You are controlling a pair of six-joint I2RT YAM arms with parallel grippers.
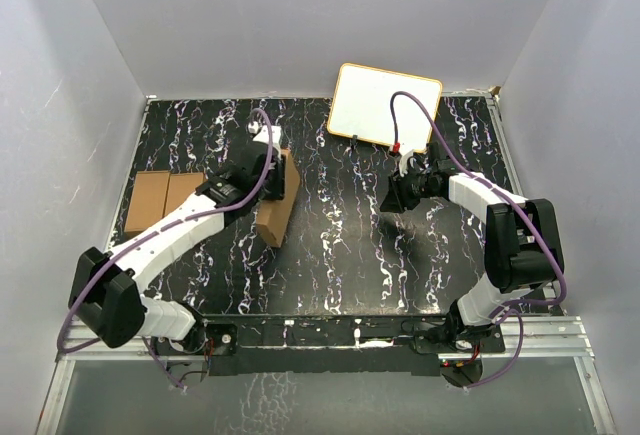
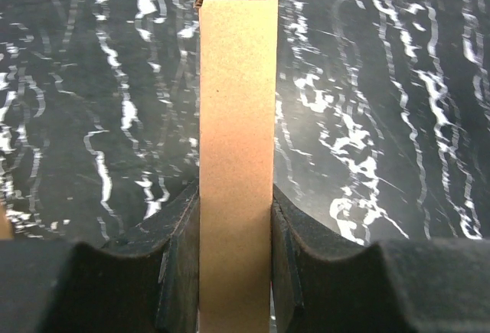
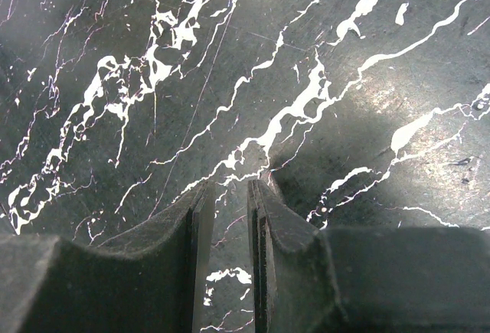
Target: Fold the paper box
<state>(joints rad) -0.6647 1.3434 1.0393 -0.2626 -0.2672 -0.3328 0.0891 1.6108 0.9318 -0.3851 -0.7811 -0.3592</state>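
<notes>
The paper box (image 1: pixel 278 203) (image 2: pixel 237 111), folded into a slim rectangular carton of plain brown cardboard, is pinched by the left end effector (image 1: pixel 262 171) (image 2: pixel 236 199). In the left wrist view its narrow face runs straight out ahead from between the two black fingers (image 2: pixel 181 230), which press against its long sides, and its far end shows a thin folded lip. In the overhead view the carton lies at a slant under and just ahead of this end effector, left of the centre of the black, white-veined bench (image 1: pixel 340 245); whether it rests on the bench or is held above it cannot be told. The right end effector (image 1: pixel 396 195) (image 3: pixel 228 195) is well apart from the carton, on the other side of the bench. Its fingers (image 3: pixel 200 218) are drawn almost together, with only a thin slit between them through which the bench surface shows, and they hold nothing. A pair of flat brown cartons (image 1: pixel 165 201) lies side by side to the outer side of the left end effector, close to the left arm. A white board with a yellow rim (image 1: pixel 385 105) lies beyond the right end effector, at the far edge of the bench.
</notes>
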